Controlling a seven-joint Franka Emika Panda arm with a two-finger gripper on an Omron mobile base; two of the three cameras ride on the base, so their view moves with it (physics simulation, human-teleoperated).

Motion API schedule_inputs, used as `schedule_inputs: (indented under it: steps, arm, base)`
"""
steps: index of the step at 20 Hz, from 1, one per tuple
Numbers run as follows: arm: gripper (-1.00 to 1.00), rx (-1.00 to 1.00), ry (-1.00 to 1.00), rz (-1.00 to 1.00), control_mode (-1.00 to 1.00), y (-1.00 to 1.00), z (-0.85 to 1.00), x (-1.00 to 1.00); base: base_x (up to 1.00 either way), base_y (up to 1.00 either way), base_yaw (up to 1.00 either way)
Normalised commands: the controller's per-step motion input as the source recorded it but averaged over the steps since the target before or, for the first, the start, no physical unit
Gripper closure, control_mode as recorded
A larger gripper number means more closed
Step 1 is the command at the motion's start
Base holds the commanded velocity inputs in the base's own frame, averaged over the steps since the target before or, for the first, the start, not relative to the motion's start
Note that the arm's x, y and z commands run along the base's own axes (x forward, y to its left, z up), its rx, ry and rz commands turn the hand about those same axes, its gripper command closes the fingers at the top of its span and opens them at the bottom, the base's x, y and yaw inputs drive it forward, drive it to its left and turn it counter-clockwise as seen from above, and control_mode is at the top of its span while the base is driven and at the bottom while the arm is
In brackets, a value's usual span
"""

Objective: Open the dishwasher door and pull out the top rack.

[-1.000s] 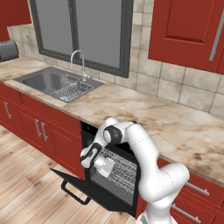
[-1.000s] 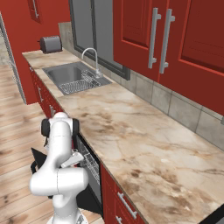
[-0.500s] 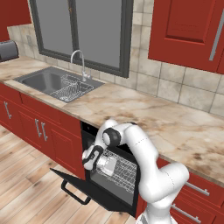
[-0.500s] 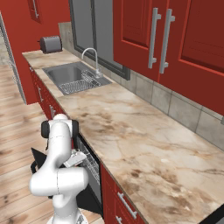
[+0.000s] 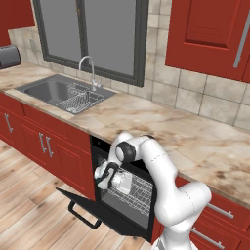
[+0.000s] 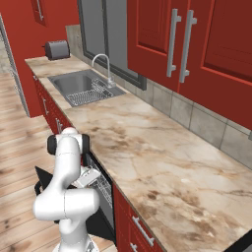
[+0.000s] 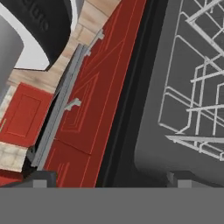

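The dishwasher door (image 5: 105, 212) hangs partly open, a black panel slanting up and outward over the floor with its bar handle (image 5: 83, 218) at the front edge. Inside the dark opening sits the top rack (image 5: 136, 188), a pale wire grid, still within the tub. My gripper (image 5: 103, 177) hovers at the left of the opening, just in front of the rack. In the hand view the gripper (image 7: 111, 179) is open, its fingertips (image 7: 41, 179) wide apart with nothing between them. The rack's wires (image 7: 197, 100) lie to the right. From the right side, my hand (image 6: 91, 178) reaches beneath the counter edge.
Red cabinet doors (image 5: 53, 151) with silver handles flank the dishwasher on the left. The marble counter (image 5: 171, 132) overhangs the opening. A sink (image 5: 46, 90) holds a steel drainer (image 5: 80, 100), and a toaster (image 5: 10, 56) stands far left. Wood floor (image 5: 29, 210) lies in front.
The hand has edged slightly lower at the dishwasher opening. The door stays partly open and the jaws stay wide.
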Motion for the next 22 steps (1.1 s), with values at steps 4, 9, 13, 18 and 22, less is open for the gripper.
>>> schedule_inputs:
  steps: [4, 9, 13, 18, 22]
  arm:
    - [-1.00, -0.06, -0.26, 0.07, -1.00, -0.02, 0.00, 0.23]
    - [-1.00, -0.01, -0.17, 0.06, -1.00, -0.11, 0.01, 0.19]
    - [-1.00, 0.01, -0.01, 0.04, -1.00, -0.35, -0.01, 0.63]
    - [-1.00, 0.06, 0.00, 0.05, -1.00, -0.47, -0.01, 0.64]
    - [-1.00, 0.04, -0.07, 0.06, -1.00, -0.34, 0.26, 0.18]
  base:
    - [0.00, 0.00, 0.00]
    - [0.00, 0.00, 0.00]
    - [0.00, 0.00, 0.00]
    - [0.00, 0.00, 0.00]
    - [0.00, 0.00, 0.00]
